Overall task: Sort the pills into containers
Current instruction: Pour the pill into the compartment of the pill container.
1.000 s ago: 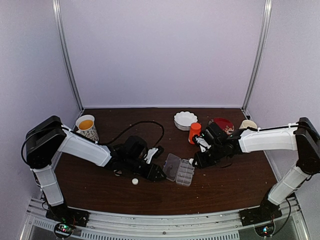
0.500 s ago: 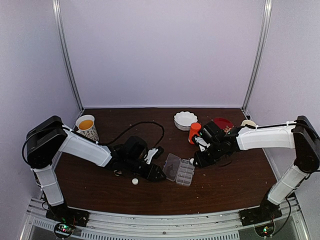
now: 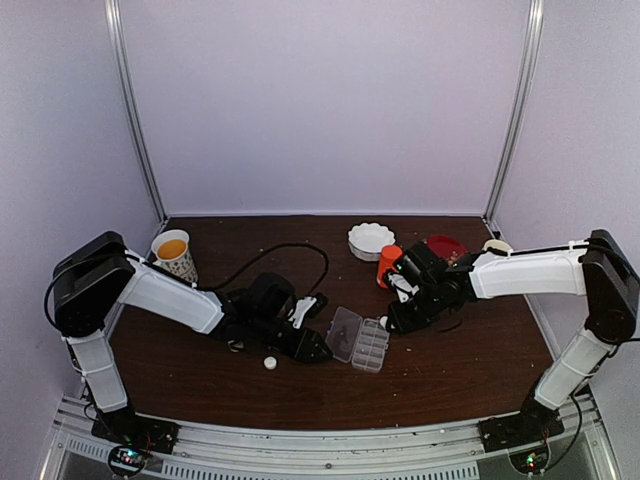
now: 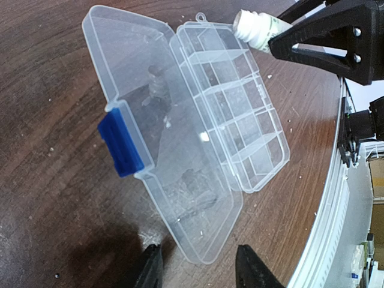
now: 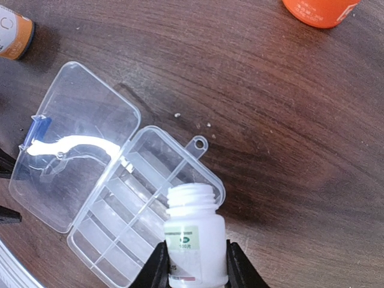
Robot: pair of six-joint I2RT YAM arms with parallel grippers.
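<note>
- The right fingers (image 5: 157, 268) are clamped on the sides of a small white bottle (image 5: 193, 231). Its cap is off and its mouth is open.
- The pill box (image 3: 362, 342) lies flat on the worktop (image 3: 450, 380), in the middle of the top view, between the two arms. Its lid (image 4: 144, 138) is swung wide open and lies flat beside the tray.
- The cells (image 4: 240, 114) sit in rows along the long side of the box. In the right wrist view that long side runs from the lower left up to the upper right.
- The bottle mouth is at the upper right end of the box, over or just beside the end cell, near the little hang tab (image 5: 197, 144). The right arm is the one placed to pour.
- I see no pills in the cells, which look empty. The pills are likely inside the bottle, but I cannot see in.
- The left fingers (image 4: 151, 270) show at the bottom of the left wrist view. They stand apart, and a corner of the lid pokes toward the gap. I cannot tell if they pinch it.
- I think the next move is to tip the bottle a bit more toward the end cell. Too much tip could spill many pills at once.
</note>
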